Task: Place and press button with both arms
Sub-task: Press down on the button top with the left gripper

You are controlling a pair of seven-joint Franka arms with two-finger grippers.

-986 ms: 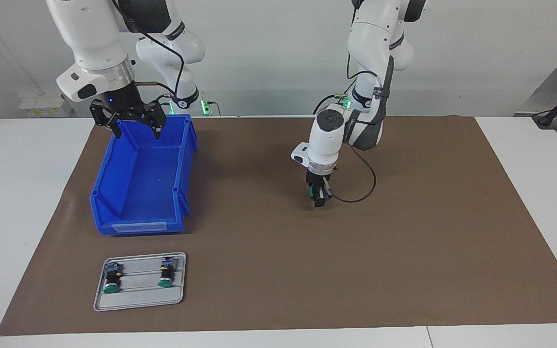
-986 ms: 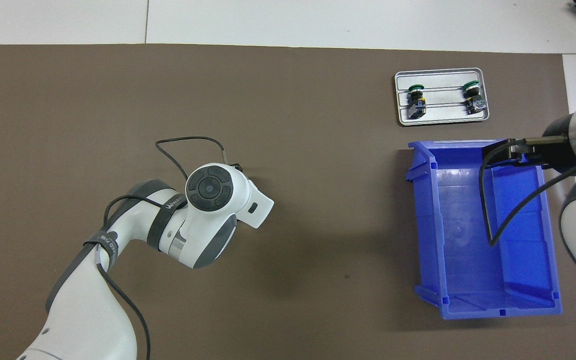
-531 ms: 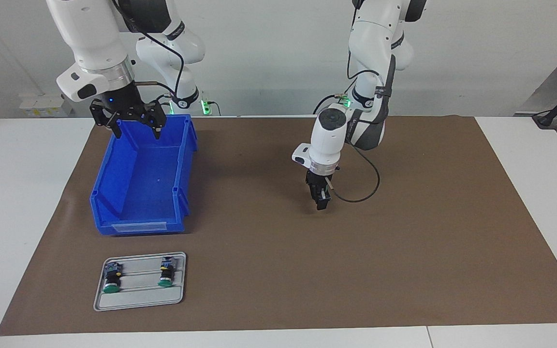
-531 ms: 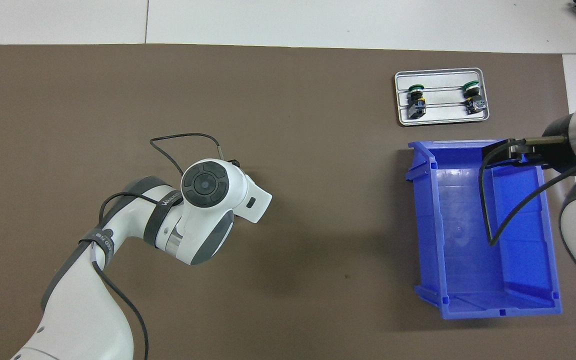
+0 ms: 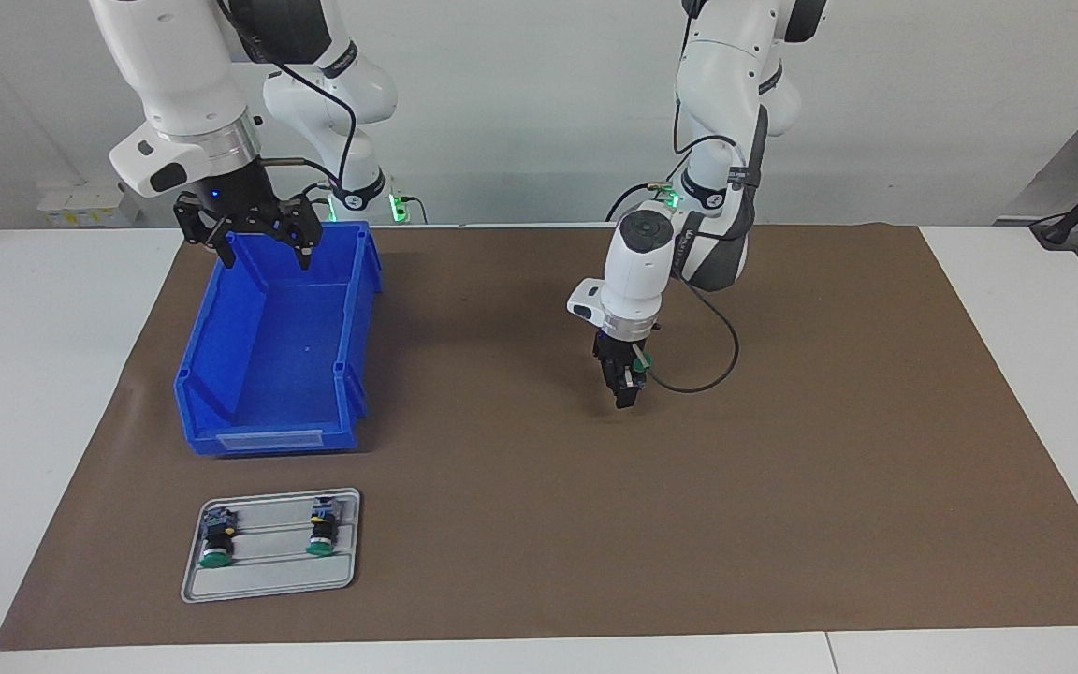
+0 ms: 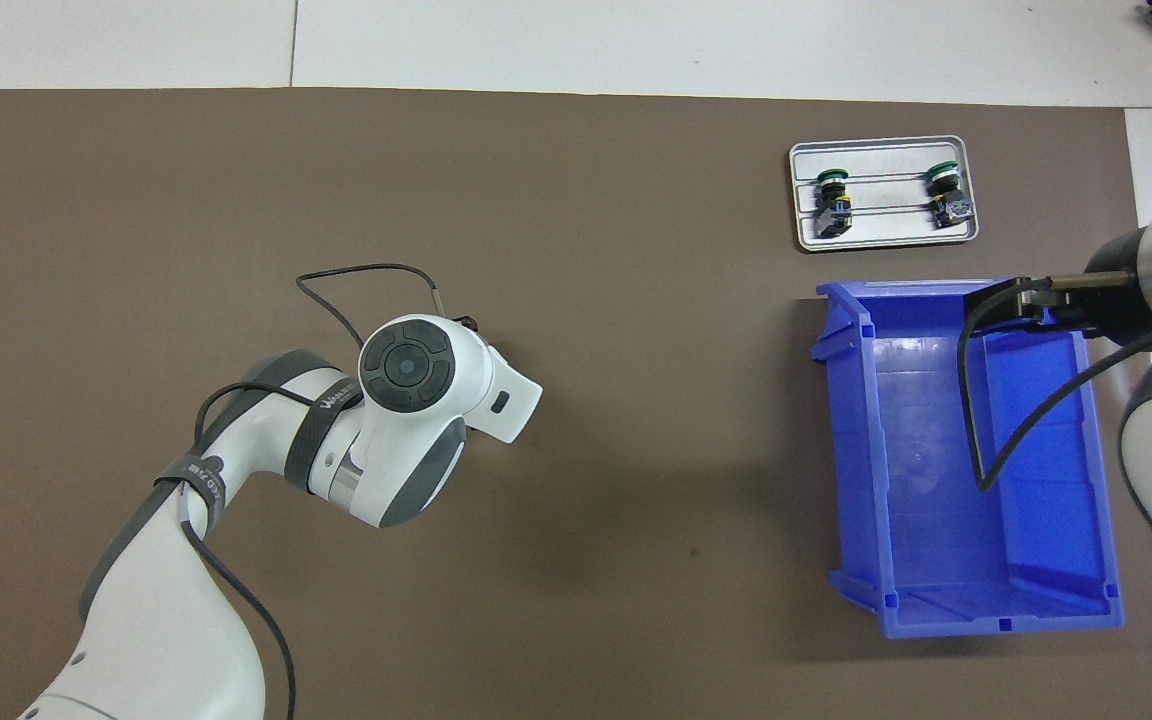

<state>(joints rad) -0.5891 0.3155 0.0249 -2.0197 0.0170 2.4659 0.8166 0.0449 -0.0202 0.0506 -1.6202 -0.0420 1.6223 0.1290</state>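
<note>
My left gripper (image 5: pixel 626 398) points down just above the middle of the brown mat (image 5: pixel 782 524), shut on nothing. Only the green cap of a button shows beside the fingers. In the overhead view the left wrist (image 6: pixel 406 365) hides this gripper and that button. My right gripper (image 5: pixel 258 245) hangs open and empty over the end of the blue bin (image 5: pixel 221 337) farthest from the robots; it also shows as the right gripper (image 6: pixel 1011 300) from above. Two more green-capped buttons (image 5: pixel 214 543) (image 5: pixel 321 534) lie in a grey tray (image 5: pixel 268 585).
The open blue bin (image 6: pixel 851 450) stands at the right arm's end of the table. The grey tray (image 6: pixel 881 235) lies just farther from the robots than the bin. A black cable (image 5: pixel 707 374) loops off the left wrist.
The left wrist has turned and shifted slightly toward the left arm's end of the table, so the green cap now shows on the gripper's other side. The right arm has not moved.
</note>
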